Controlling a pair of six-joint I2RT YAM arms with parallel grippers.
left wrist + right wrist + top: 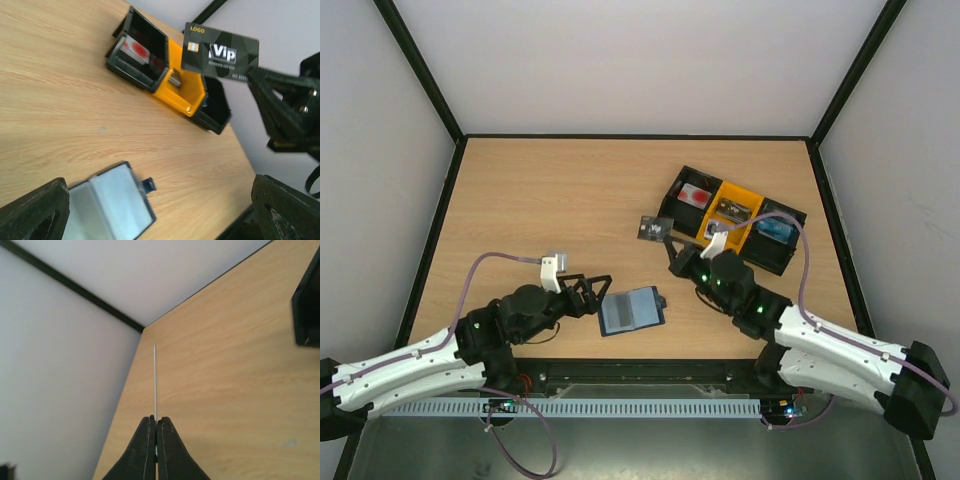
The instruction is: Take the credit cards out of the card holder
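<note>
The card holder (633,310) lies open on the table with its pale inner pockets up and its small tab (148,185) sticking out. My left gripper (597,295) stands open at its left edge, with nothing between the fingers (35,210). In the left wrist view the card holder (107,207) lies low, just ahead of the left gripper (160,200). My right gripper (672,252) is shut on a black credit card (653,230) held in the air left of the tray. The black card (220,52) reads "Vip", and it shows edge-on (155,380) above the right gripper (156,422). A pinkish card with a red spot (695,194) lies in the tray.
A black-and-yellow three-compartment tray (778,256) stands at the back right, seen too from the left wrist (187,102) and at the right wrist view's edge (307,305). Small items sit in its yellow middle and right compartments. Dark frame rails border the table.
</note>
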